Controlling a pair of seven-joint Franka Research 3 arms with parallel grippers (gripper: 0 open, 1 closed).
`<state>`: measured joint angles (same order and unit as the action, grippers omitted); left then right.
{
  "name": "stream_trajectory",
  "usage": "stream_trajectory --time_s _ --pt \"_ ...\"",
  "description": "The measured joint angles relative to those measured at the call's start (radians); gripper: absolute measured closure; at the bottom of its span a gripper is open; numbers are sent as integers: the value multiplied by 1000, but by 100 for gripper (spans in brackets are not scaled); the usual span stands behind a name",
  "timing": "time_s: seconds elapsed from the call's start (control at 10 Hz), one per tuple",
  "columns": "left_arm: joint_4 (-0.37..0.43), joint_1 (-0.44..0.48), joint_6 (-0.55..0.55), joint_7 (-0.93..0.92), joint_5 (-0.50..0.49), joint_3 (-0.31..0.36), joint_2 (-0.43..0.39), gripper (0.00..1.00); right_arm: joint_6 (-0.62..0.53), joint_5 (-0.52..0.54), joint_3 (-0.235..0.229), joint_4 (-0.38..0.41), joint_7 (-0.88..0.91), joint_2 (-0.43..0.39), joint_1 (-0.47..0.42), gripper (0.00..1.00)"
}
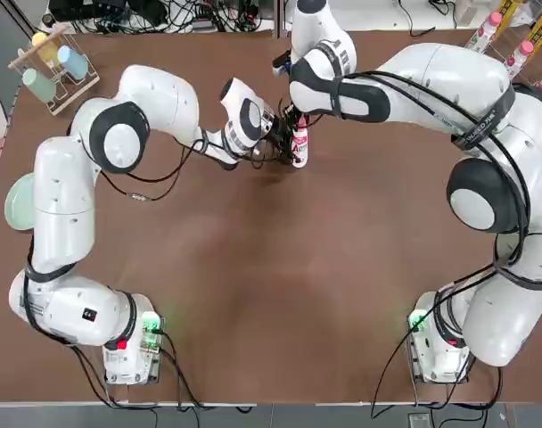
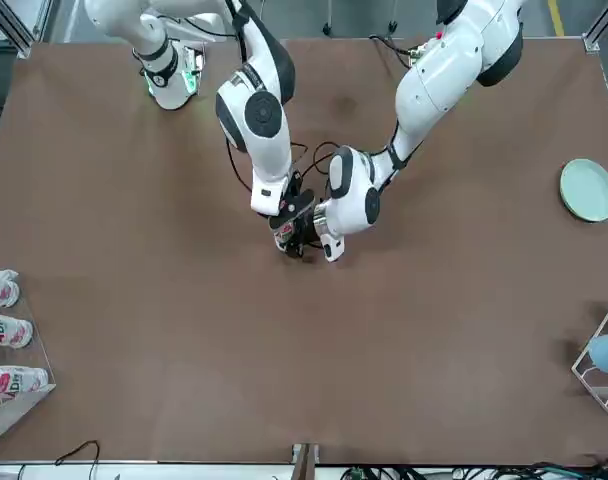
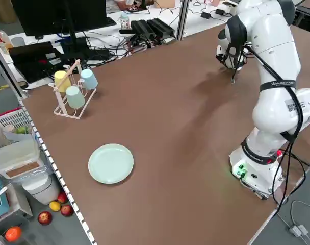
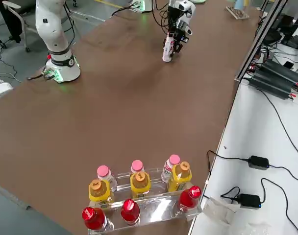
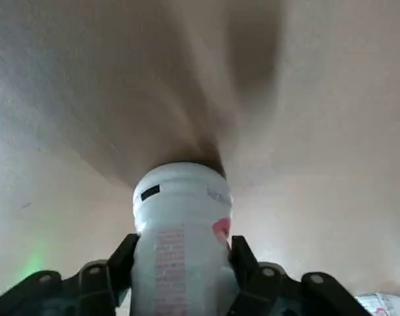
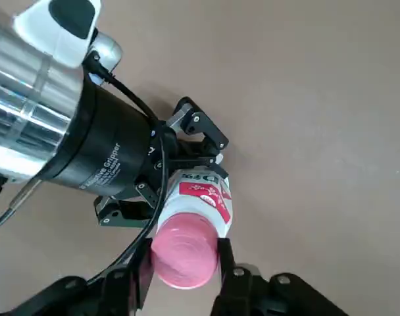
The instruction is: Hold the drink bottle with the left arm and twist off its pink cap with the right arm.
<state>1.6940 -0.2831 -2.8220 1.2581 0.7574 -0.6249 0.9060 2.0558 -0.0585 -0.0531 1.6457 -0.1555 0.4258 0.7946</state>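
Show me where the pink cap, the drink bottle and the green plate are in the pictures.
pink cap [image 6: 183, 257], right wrist view, on its round top.
drink bottle [image 5: 180, 237], left wrist view, on its white side.
green plate [image 3: 111, 163], left side view, on its bare middle.

Both arms stretched to mid-bench, wrists meeting. Left claw [image 6: 166, 172] clamped sideways on drink bottle [image 6: 203, 197]; right claw [image 6: 184, 260] pinching pink cap [image 6: 183, 257] from above.

overhead, front, side, wrist cameras
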Motion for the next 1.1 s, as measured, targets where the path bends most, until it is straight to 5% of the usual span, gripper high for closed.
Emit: stream_trajectory --time_s 1.1 --pt "0 0 0 0 1 0 0 37 0 1 -1 0 166 0 0 56"
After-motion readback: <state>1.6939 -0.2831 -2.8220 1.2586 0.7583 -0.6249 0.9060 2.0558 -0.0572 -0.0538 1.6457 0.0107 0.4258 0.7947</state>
